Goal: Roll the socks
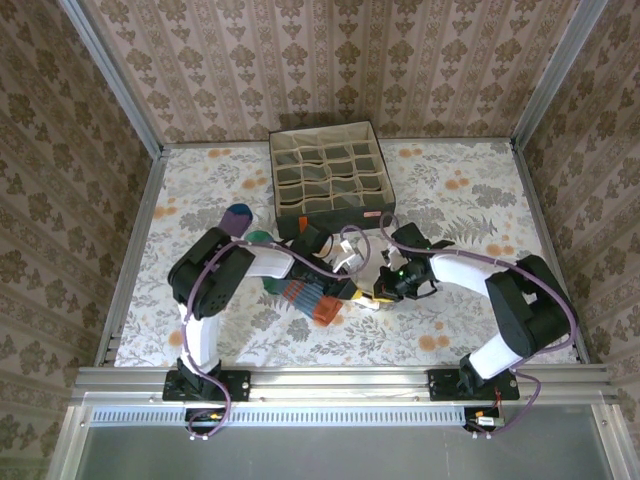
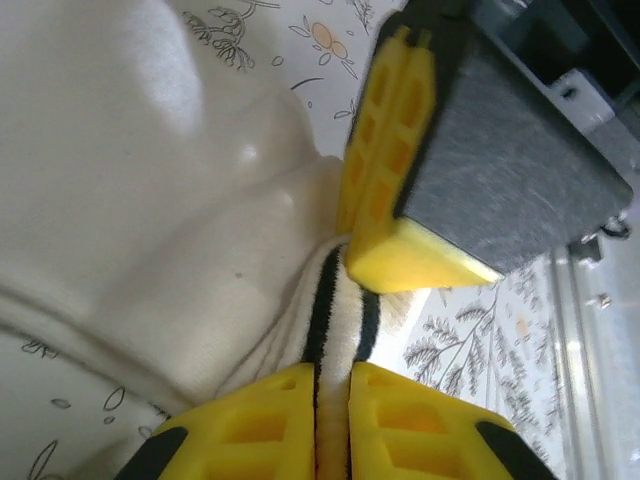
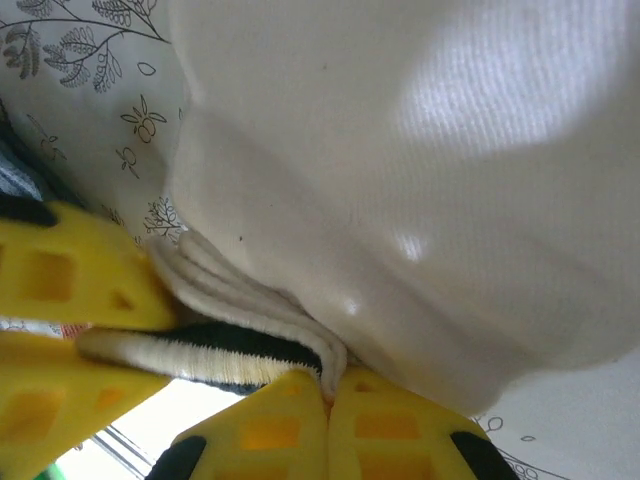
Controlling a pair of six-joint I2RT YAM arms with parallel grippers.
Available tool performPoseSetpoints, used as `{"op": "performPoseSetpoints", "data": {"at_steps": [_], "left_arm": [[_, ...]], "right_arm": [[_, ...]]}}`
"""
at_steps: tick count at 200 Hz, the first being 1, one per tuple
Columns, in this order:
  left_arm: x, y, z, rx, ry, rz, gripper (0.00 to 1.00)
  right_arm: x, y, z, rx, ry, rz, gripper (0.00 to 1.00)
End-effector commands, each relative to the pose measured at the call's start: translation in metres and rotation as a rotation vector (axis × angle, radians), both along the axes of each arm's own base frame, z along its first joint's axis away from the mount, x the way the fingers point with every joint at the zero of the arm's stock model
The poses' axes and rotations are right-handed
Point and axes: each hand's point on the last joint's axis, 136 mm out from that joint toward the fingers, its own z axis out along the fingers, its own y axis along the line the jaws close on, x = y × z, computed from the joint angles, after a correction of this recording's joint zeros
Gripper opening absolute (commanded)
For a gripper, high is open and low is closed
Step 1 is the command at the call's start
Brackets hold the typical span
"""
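A white sock with black stripes [image 1: 352, 262] lies bunched at the table's middle between both grippers. My left gripper [image 2: 333, 400] is shut on its black-striped cuff [image 2: 340, 310], with the white body [image 2: 150, 200] spreading to the left. My right gripper [image 3: 328, 410] is shut on a folded white edge of the same sock [image 3: 400, 150]. From above, the left gripper [image 1: 360, 290] and right gripper [image 1: 383, 293] nearly touch. A grey-blue striped sock with an orange end [image 1: 308, 297] lies under the left arm. A purple sock with a blue toe [image 1: 237, 217] lies further left.
The grey fabric box with several compartments [image 1: 330, 222] stands just behind the grippers at the table's middle back. A green sock toe [image 1: 258, 237] peeks out beside the left arm. The right gripper's yellow finger [image 2: 390, 150] crowds the left wrist view.
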Motion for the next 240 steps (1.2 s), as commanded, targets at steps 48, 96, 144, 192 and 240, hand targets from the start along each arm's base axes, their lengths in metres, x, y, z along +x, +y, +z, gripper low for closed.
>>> {"op": "performPoseSetpoints", "data": {"at_steps": [48, 96, 144, 192, 240], "left_arm": [[-0.021, 0.016, 0.026, -0.063, -0.844, -0.295, 0.33], [-0.027, 0.005, 0.010, 0.028, -1.042, -0.433, 0.27], [-0.018, -0.003, -0.008, 0.084, -1.067, -0.456, 0.29], [-0.012, -0.007, -0.010, 0.083, -1.108, -0.448, 0.34], [-0.018, -0.006, 0.005, 0.049, -1.165, -0.451, 0.34]], "right_arm": [[-0.035, -0.048, -0.045, -0.291, 0.157, 0.031, 0.00], [-0.036, -0.047, -0.047, -0.294, 0.176, 0.046, 0.00], [-0.039, -0.045, -0.049, -0.285, 0.191, 0.054, 0.00], [-0.043, -0.045, -0.050, -0.279, 0.209, 0.068, 0.00], [-0.044, -0.046, -0.051, -0.288, 0.219, 0.075, 0.00]]}}
